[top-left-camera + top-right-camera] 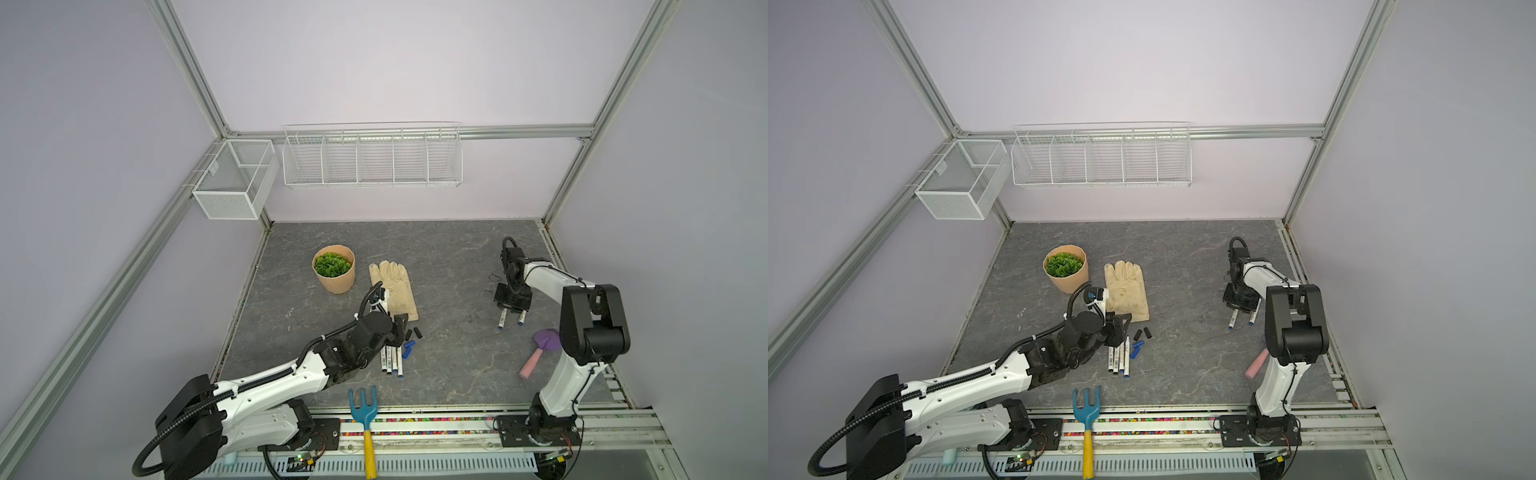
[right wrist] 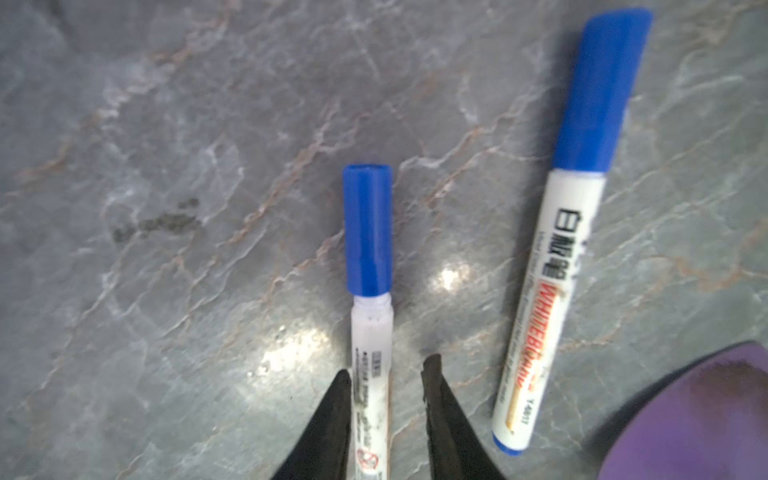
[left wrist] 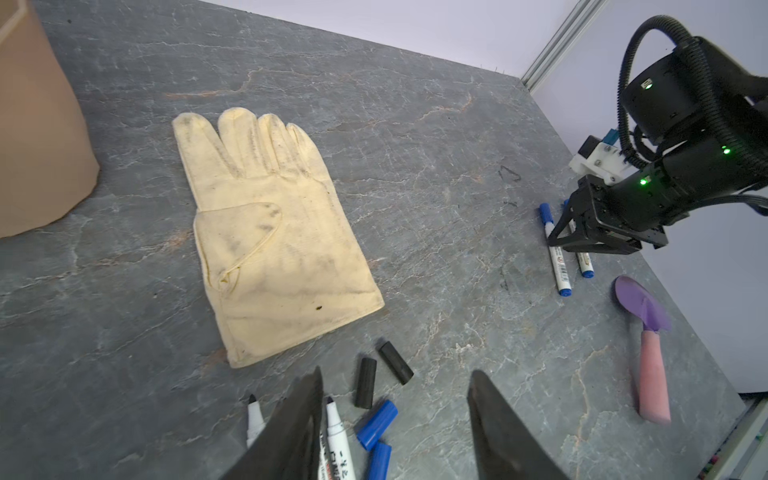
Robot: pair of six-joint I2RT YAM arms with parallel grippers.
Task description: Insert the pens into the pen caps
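Several uncapped white pens (image 1: 390, 359) (image 1: 1119, 359) lie side by side left of centre, and two of their tips (image 3: 338, 432) show in the left wrist view. Beside them lie two black pen caps (image 3: 365, 382) (image 1: 413, 333) and two blue pen caps (image 3: 376, 424) (image 1: 408, 348). My left gripper (image 3: 397, 374) (image 1: 399, 332) hangs open over this group, holding nothing. Two blue-capped pens (image 1: 502, 320) (image 2: 582, 232) lie on the right. One capped pen (image 2: 370, 324) lies between the fingers of my right gripper (image 2: 386, 368) (image 1: 512, 309), which is open, with a gap on one side.
A cream glove (image 1: 392, 289) and a potted plant (image 1: 333, 268) lie behind the pens. A purple trowel with a pink handle (image 1: 540, 349) lies by the right arm. A blue hand rake (image 1: 365, 419) overhangs the front edge. Wire baskets (image 1: 372, 156) hang on the back wall.
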